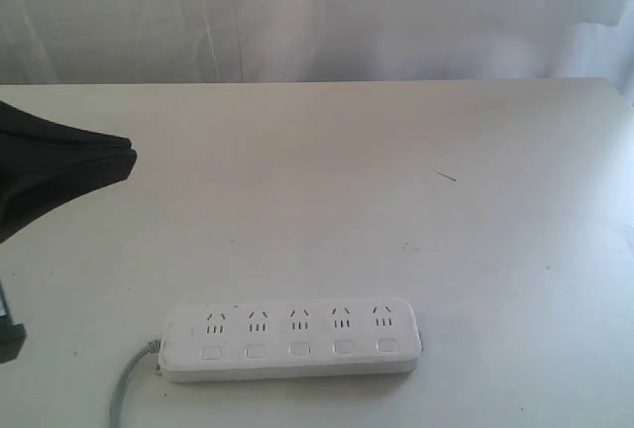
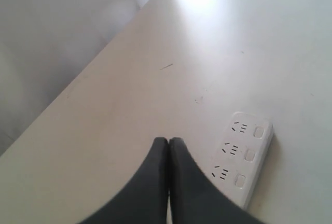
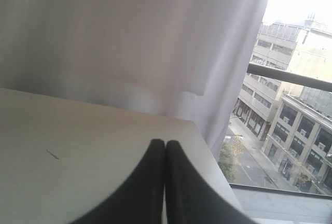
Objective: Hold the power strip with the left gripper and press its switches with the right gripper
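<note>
The white power strip lies flat near the table's front edge, its row of switches on the near side and its grey cord trailing off its left end. In the left wrist view part of the power strip shows with three switches. My left gripper hovers at the far left, well above and left of the strip, shut with nothing in it; in its own view the left gripper has its fingers pressed together. My right gripper is shut and empty, out of the exterior view.
The white table carries a small dark scratch. A white curtain hangs behind it. Past the table's far corner in the right wrist view is a window with buildings outside. A dark clamp-like piece sits at the left edge.
</note>
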Available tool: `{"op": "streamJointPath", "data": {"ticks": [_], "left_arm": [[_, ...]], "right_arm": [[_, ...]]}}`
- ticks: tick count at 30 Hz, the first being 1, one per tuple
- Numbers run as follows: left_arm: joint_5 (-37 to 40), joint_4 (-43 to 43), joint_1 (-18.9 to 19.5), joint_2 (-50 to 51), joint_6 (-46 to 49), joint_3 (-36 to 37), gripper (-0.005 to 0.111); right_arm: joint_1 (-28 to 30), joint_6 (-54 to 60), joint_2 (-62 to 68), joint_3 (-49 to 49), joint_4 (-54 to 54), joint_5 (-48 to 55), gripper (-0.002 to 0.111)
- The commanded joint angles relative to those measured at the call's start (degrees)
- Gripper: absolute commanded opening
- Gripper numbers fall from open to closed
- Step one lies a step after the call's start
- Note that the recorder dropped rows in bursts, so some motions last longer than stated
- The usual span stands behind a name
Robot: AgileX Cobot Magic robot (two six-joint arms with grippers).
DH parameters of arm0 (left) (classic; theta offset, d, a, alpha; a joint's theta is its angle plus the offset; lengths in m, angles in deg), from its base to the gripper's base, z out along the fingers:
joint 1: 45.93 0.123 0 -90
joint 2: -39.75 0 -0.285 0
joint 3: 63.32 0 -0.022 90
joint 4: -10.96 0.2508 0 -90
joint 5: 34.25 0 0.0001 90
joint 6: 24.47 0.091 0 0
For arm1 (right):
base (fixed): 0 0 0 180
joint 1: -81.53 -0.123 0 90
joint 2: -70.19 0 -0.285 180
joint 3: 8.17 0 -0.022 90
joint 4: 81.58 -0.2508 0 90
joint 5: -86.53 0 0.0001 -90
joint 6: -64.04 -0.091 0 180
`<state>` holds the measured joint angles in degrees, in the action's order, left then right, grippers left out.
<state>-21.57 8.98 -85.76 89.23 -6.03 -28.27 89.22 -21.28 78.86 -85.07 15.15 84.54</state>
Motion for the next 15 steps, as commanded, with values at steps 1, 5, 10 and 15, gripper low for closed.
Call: {"op": "streamJointPath", "data": {"ticks": [1, 5, 10, 15], "left_arm": [[3.05, -0.11, -0.26, -1.01, -0.05, 0.47, 0.0], [5.25, -0.11, -0.26, -1.08, -0.05, 0.47, 0.0], [7.39, 0.0, -0.26, -1.08, -0.05, 0.47, 0.0], [6.25, 0.09, -0.26, -2.72, -1.22, 3.27, 0.0]], "right_arm": [[0.4, 0.5, -0.34, -0.32, -0.82, 0.41, 0.0], [0.4, 0.5, -0.34, -0.32, -0.82, 0.63, 0.0], [0.4, 0.5, -0.34, -0.32, -0.92, 0.5, 0.0], [0.4, 0.5, -0.34, -0.32, -0.92, 0.5, 0.0]]}}
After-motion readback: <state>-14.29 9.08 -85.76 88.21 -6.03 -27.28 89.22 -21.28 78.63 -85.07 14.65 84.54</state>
